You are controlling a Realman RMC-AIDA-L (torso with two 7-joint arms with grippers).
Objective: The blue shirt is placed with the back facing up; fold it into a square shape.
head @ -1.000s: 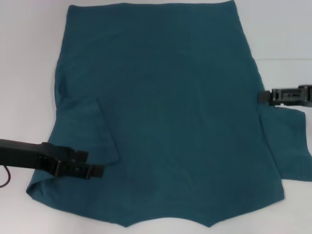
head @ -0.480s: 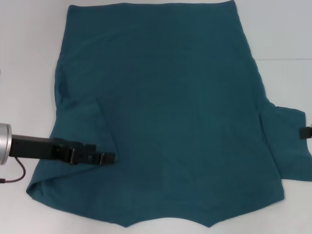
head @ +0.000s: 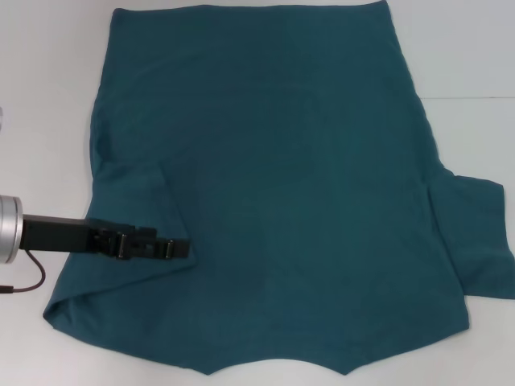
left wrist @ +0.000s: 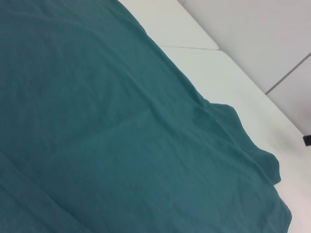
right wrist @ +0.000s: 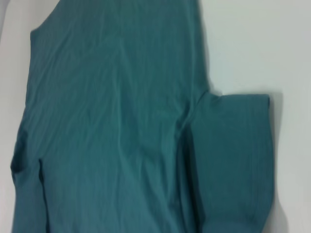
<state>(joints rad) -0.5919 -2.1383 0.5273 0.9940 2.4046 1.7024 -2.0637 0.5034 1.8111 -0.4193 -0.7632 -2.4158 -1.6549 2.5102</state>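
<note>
The blue shirt (head: 282, 185) lies spread flat on the white table, plain back up, hem at the far side. Its left sleeve (head: 141, 201) is folded inward over the body. Its right sleeve (head: 475, 241) sticks out flat to the side. My left gripper (head: 179, 248) reaches in from the left and hovers over the corner of the folded left sleeve. The left wrist view holds the shirt (left wrist: 97, 121) close up. From above, the right wrist view takes in the shirt (right wrist: 107, 121) and the outstretched sleeve (right wrist: 233, 160). The right gripper is out of view.
Bare white table (head: 48, 80) surrounds the cloth on the left, right and far sides. A table seam (head: 475, 98) runs off to the right. A red cable (head: 32, 283) hangs under my left arm.
My left gripper has moved up and to the right, over the corner of the folded left sleeve. The right gripper has drawn back off the right edge and left the view.
</note>
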